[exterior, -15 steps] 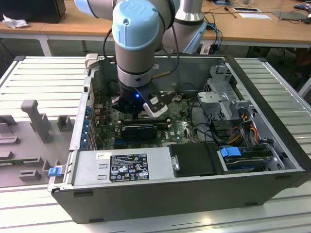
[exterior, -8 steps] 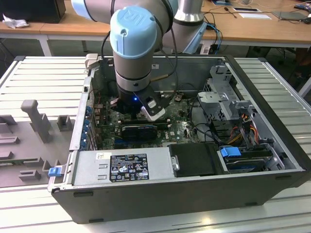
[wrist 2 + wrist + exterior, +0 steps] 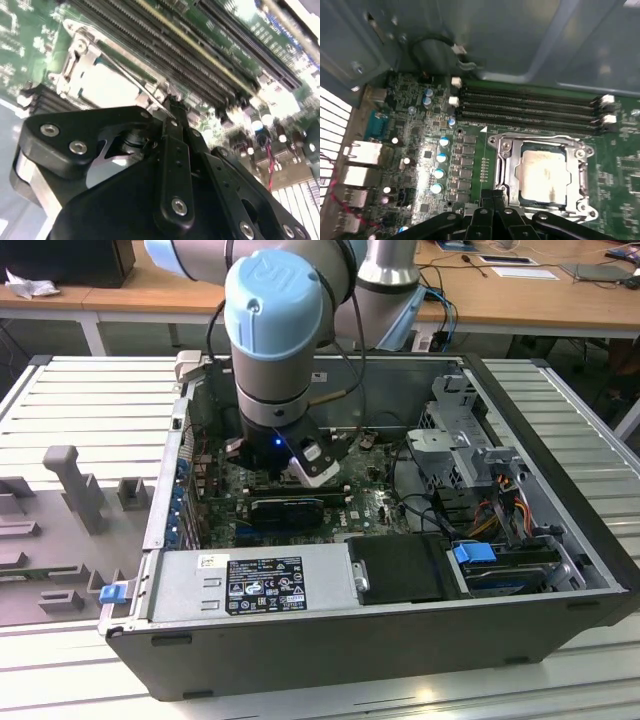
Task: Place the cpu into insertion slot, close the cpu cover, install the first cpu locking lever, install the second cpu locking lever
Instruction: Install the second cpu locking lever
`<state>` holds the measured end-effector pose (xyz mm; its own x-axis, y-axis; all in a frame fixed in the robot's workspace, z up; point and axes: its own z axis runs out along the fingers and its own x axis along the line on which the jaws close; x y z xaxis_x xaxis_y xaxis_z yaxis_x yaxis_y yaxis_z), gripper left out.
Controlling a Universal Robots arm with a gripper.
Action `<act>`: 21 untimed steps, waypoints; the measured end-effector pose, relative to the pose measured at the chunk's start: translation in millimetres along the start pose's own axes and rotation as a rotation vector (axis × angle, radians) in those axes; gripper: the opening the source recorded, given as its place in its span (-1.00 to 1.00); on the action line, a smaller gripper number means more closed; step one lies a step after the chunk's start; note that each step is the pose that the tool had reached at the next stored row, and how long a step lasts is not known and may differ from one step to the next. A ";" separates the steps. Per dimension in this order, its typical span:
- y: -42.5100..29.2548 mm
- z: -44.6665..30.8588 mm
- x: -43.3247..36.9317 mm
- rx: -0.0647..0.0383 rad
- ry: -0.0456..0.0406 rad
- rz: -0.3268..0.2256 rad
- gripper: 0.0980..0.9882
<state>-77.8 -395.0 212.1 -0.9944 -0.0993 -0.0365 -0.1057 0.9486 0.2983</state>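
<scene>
Exterior view, from its left to its right: grey slatted table (image 3: 90,380) carrying grey fixture blocks (image 3: 75,485). Open computer case (image 3: 560,570) lying on its side. Power supply box (image 3: 250,585) with a dark label along the near wall. Arm's blue-capped wrist joint (image 3: 275,325) reaches down into the case over the green motherboard (image 3: 360,510). Drive cage and coloured cables toward the exterior view's right.

First wrist view: white-striped port area at one edge, then blue-topped capacitors (image 3: 440,159), then four long black memory slots (image 3: 530,107) running along the board. The insertion slot (image 3: 501,172) sits just beside the memory slots. The cpu (image 3: 543,171), pale metal top, lies flat inside the slot. The cpu cover (image 3: 512,150) is folded down around the chip, its window framing the metal top. Black linkage of the tool (image 3: 494,200) ends just beside the socket's near edge.

Second wrist view: the slot (image 3: 75,55) with the chip (image 3: 107,87) seated, bright and washed out; memory slots (image 3: 200,55) run diagonally past it. A thin metal lever wire (image 3: 132,82) crosses the socket edge toward the tool (image 3: 171,111). Fingers pressed together, tips meeting right at the wire; whether the wire is pinched between them, cannot tell.
</scene>
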 end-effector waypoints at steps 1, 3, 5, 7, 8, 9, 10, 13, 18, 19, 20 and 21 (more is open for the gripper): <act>1.0 -3.2 -0.1 0.000 0.0000 0.000 -0.98; 4.2 -13.3 -0.5 0.000 0.0000 0.000 -0.98; 5.8 -17.6 -1.0 0.000 -0.0001 0.000 -0.98; 7.6 -20.0 -2.3 0.000 -0.0001 0.000 -0.98; 7.7 -20.1 -5.8 0.000 0.0004 0.000 -0.98; 7.1 -20.0 -12.6 -0.001 0.0034 0.001 -0.98; 6.6 -20.0 -17.8 -0.001 0.0060 0.002 -0.98; 4.8 -19.9 -36.2 -0.004 0.0132 0.004 -0.98; -2.7 -22.4 -39.5 -0.004 0.0147 0.006 -0.98; -5.5 -23.3 -39.2 -0.004 0.0147 0.006 -0.98; -10.3 -24.8 -38.7 -0.004 0.0148 0.006 -0.98; -13.9 -25.7 -38.0 -0.004 0.0147 0.006 -0.98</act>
<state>-38.7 -412.1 233.9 -0.9949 -0.0983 -0.0207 -0.0999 0.9479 0.3025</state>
